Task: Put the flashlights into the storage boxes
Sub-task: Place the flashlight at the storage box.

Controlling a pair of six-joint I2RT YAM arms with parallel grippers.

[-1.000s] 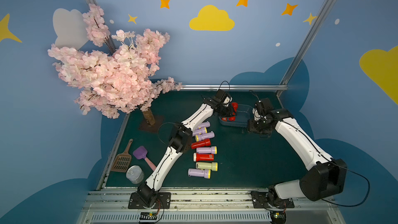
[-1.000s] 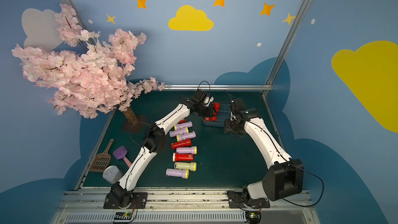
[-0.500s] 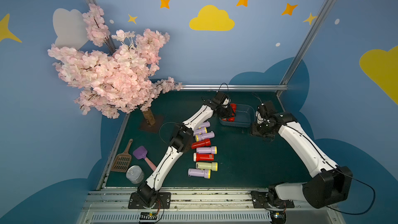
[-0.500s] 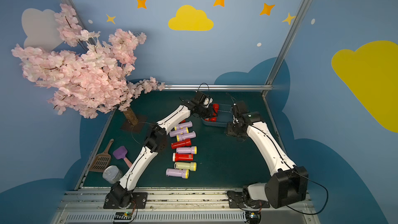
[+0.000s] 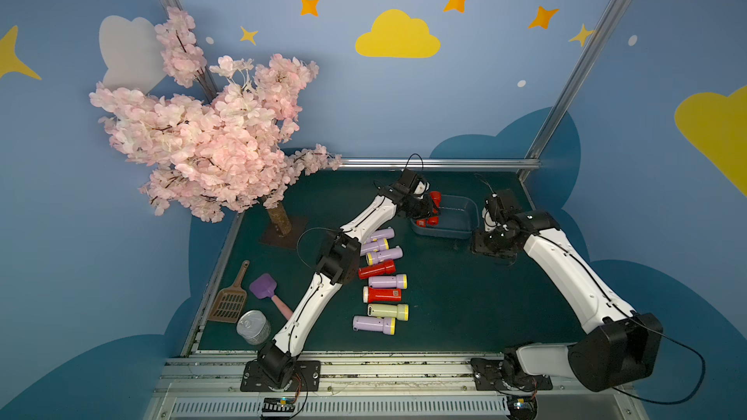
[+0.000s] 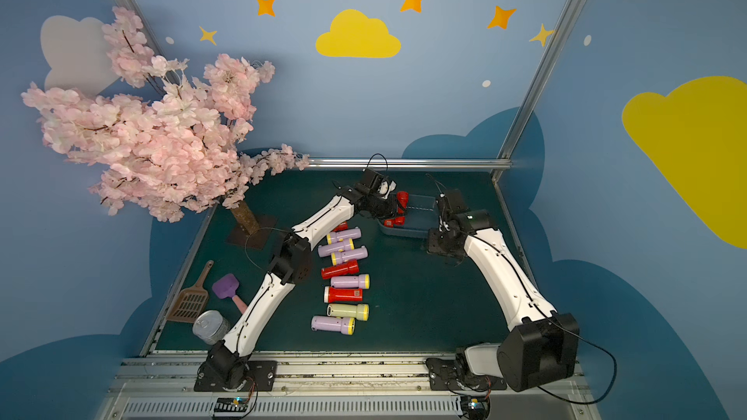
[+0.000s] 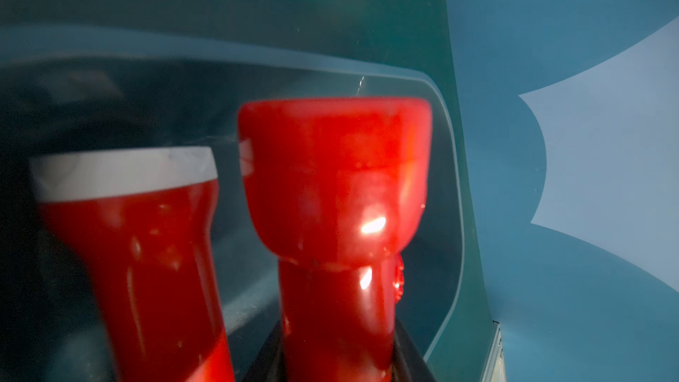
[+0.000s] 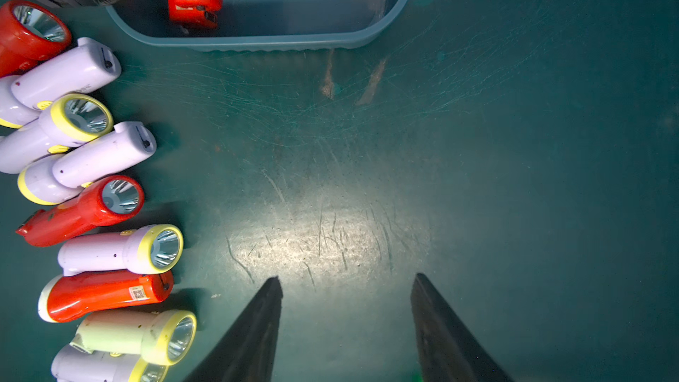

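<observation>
Desk (image 5: 444,296): nine flashlights (image 6: 349,281): five lilac, three red, one cream. Tub (image 5: 456,232): one red inside, another pinched by left tool (image 7: 336,354). Right tool (image 8: 347,288) spread.

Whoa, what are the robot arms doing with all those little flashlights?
They are tidying flashlights into the blue tub. The left gripper is shut on a red flashlight, holding it at the tub beside a second red flashlight with a white ring, which lies inside. The right gripper is open and empty above the green mat. A row of flashlights lies on the mat, waiting.
</observation>
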